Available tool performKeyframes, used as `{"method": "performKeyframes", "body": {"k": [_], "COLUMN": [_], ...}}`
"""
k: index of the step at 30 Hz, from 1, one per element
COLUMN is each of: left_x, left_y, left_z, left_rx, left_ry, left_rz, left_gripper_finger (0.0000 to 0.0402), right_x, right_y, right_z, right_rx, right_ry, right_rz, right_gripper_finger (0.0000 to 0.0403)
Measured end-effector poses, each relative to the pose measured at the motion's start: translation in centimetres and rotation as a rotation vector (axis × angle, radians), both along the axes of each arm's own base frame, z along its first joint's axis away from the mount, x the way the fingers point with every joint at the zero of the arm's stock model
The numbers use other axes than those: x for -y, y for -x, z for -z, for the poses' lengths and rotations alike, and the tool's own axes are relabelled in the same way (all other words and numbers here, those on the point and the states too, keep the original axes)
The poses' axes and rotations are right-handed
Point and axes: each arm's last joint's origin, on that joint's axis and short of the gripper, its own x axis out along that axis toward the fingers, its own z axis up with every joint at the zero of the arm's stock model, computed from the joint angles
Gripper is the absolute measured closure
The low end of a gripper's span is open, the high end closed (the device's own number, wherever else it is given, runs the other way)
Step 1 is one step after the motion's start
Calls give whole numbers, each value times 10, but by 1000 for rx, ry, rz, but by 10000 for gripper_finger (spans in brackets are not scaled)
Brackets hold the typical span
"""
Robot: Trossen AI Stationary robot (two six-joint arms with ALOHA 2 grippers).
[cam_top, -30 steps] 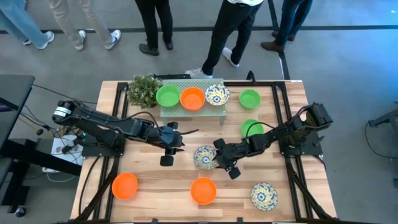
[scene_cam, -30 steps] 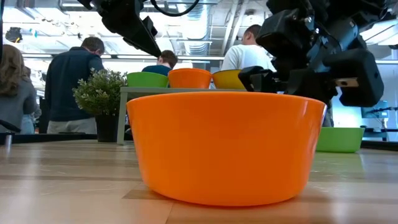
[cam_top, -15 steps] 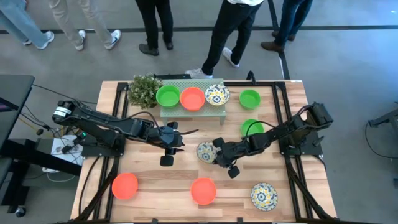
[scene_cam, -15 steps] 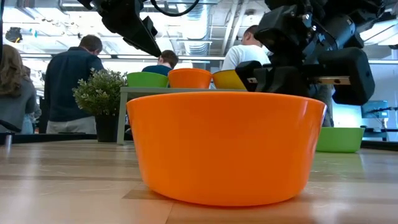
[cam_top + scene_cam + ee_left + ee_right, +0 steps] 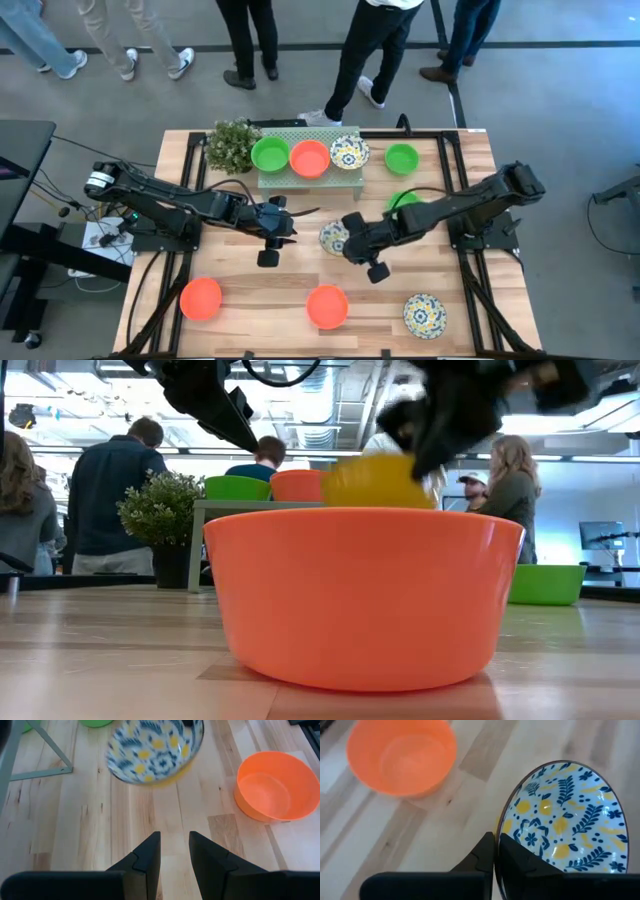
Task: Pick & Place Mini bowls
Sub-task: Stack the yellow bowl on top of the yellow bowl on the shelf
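Note:
A white mini bowl with blue-and-yellow flowers [image 5: 332, 237] hangs above the table's middle, with my right gripper [image 5: 348, 242] shut on it. In the low view its yellow underside [image 5: 375, 482] shows above the orange bowl's rim. My left gripper [image 5: 272, 226] hovers open left of it, nothing between its fingers [image 5: 150, 852]. A green [image 5: 270, 154], an orange [image 5: 309, 158] and a patterned bowl [image 5: 349, 152] sit on the pale green stand [image 5: 305, 180]. Two orange bowls [image 5: 201, 298] [image 5: 327, 306], a patterned one [image 5: 424, 315] and two green ones [image 5: 401, 158] [image 5: 404, 201] rest on the table. My right gripper pinches the patterned bowl's rim [image 5: 496, 836] on the side toward the table's right, one finger [image 5: 512, 854] inside the bowl and the other outside. The fingers reach in from the table's right, slanting down. The bowl is lifted clear of the table, its inside facing up.
A small bushy plant [image 5: 232, 145] stands at the far left beside the stand. The right arm [image 5: 450, 210] passes over the nearer green bowl. People stand beyond the table's far edge. Bare wood lies between the two orange bowls and the grippers.
My right gripper has taken hold of the patterned bowl's rim and lifted it off the table. It has carried it a little toward the far edge. In the low view the bowl has risen from behind the orange bowl into sight.

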Motion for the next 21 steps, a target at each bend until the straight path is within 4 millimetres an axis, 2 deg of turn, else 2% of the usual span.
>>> {"method": "performKeyframes", "body": {"k": [5, 10, 16, 21], "left_x": [0, 0, 0, 0], "left_y": [0, 0, 0, 0], "left_z": [0, 0, 0, 0], "left_rx": [1, 1, 1, 1], "left_ry": [0, 0, 0, 0], "left_rz": [0, 0, 0, 0], "left_gripper_finger": [298, 298, 298, 298], "right_x": [5, 20, 58, 96], "right_y": [7, 12, 9, 7], "right_z": [-49, -92, -117, -124], "right_rx": [6, 65, 70, 60], "right_ry": [160, 334, 421, 456], "right_rz": [45, 133, 185, 267], "right_gripper_finger": [398, 392, 394, 392]}}
